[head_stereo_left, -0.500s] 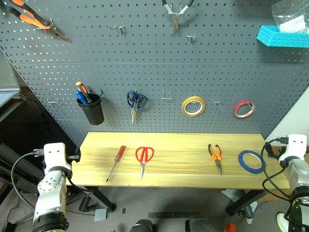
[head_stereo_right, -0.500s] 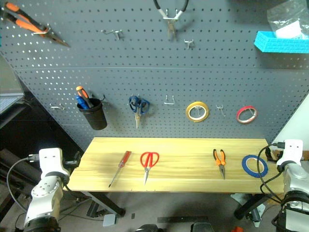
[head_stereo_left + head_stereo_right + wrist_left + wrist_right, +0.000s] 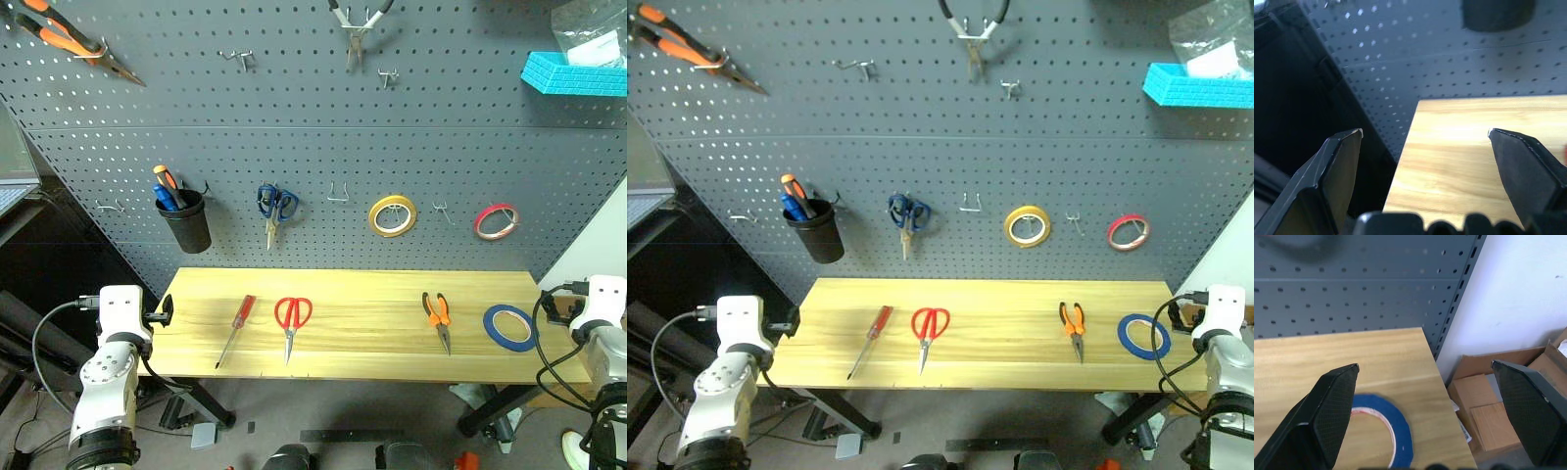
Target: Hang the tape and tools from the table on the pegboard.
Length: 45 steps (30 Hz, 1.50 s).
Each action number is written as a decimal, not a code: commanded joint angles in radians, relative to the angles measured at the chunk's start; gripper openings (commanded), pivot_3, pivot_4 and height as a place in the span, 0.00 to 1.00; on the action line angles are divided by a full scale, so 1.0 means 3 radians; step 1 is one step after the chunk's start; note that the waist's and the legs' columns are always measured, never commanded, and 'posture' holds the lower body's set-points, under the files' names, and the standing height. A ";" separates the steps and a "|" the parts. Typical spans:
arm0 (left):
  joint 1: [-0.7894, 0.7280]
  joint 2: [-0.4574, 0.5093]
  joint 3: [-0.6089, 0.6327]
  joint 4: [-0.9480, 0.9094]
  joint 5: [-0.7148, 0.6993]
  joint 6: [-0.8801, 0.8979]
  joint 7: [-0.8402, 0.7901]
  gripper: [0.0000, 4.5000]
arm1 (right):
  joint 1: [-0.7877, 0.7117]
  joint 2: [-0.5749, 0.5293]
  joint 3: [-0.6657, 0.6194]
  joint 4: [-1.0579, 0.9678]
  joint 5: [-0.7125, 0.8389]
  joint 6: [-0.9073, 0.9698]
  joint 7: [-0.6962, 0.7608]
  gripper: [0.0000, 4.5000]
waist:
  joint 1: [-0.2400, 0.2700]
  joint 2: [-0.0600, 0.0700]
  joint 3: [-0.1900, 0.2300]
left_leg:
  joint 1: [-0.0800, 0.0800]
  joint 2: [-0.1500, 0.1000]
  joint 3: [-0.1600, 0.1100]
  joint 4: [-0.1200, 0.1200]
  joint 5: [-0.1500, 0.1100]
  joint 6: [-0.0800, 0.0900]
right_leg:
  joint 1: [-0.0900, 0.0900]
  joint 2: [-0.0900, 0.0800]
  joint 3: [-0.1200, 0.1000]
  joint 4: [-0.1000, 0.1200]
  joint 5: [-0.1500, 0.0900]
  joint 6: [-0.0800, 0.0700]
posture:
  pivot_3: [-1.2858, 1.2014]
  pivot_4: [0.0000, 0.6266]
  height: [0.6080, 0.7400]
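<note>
Head view: the left gripper (image 3: 162, 310) has edged in to the table (image 3: 372, 284) end. Left wrist view: jaws wide, empty. Right wrist view: right gripper (image 3: 1425, 396) gapes, tape (image 3: 1382, 430) just ahead; nothing from the table hung on the pegboard (image 3: 323, 157) yet.

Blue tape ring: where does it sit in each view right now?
Left eye: blue tape ring, right end of the table.
Right eye: the same spot.
Left wrist: not in it.
Right wrist: low, partly behind a gripper finger.
Shared landmark: the table's right edge.
</note>
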 commanded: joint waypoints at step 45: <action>-0.1342 -0.0332 -0.2305 -0.1163 -0.0082 0.0662 -0.2397 0.99 | -0.0928 0.0028 0.1030 0.0064 -0.0469 0.1774 0.0787 1.00 | -0.0132 -0.0049 0.0589 | -0.0083 0.0027 0.0093 0.0001 -0.0010 0.0015 | -0.0093 0.0008 0.0027 0.0004 0.0013 -0.0012 | 0.45 0.42 1.00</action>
